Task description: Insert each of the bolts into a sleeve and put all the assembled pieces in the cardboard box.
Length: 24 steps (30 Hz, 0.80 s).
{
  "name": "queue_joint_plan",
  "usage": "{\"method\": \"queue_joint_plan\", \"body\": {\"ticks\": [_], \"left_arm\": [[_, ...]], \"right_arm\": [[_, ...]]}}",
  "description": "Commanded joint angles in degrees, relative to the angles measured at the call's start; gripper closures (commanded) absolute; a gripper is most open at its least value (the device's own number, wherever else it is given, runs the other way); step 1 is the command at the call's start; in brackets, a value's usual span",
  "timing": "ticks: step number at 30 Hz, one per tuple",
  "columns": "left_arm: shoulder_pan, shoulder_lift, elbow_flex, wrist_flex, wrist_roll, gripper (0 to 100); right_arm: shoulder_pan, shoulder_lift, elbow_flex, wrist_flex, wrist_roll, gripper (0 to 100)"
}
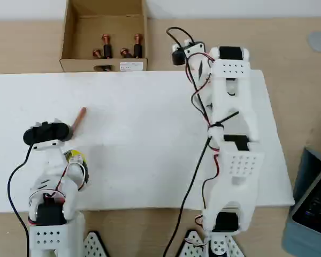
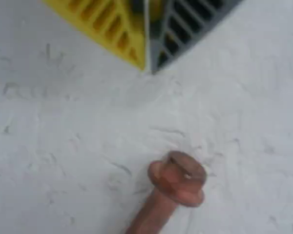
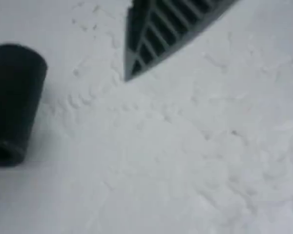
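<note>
The left gripper, closed and empty, hovers near a copper bolt, while the right gripper stands open beside a black sleeve.

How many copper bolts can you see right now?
5: one bare bolt lying on the white mat, four sleeved bolts in the cardboard box; its front wall may hide more.

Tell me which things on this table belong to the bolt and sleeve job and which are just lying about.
Part of the job:
loose bolt on the white mat
black sleeve lying on the mat
cardboard box
assembled pieces inside the box

Just lying about:
grey container at the table's right edge
grey disc at the far right corner
</note>
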Motion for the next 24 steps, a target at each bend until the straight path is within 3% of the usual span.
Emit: {"method": "queue_joint_plan", "body": {"ticks": [1,14,24], "left_arm": [[-0.53,-0.48,-0.53,0.26,0.09,100],[-0.44,-0.48,-0.53,0.26,0.09,100],[-0.35,-0.48,-0.53,0.26,0.09,100]], "right_arm": [[1.71,0.57,-2.51,-0.79,1.05,78.1],[3.21,11.38,-12.35,-0.26,4.40,78.5],[3.21,16.75,-13.05,-0.26,6.77,95.5]]}}
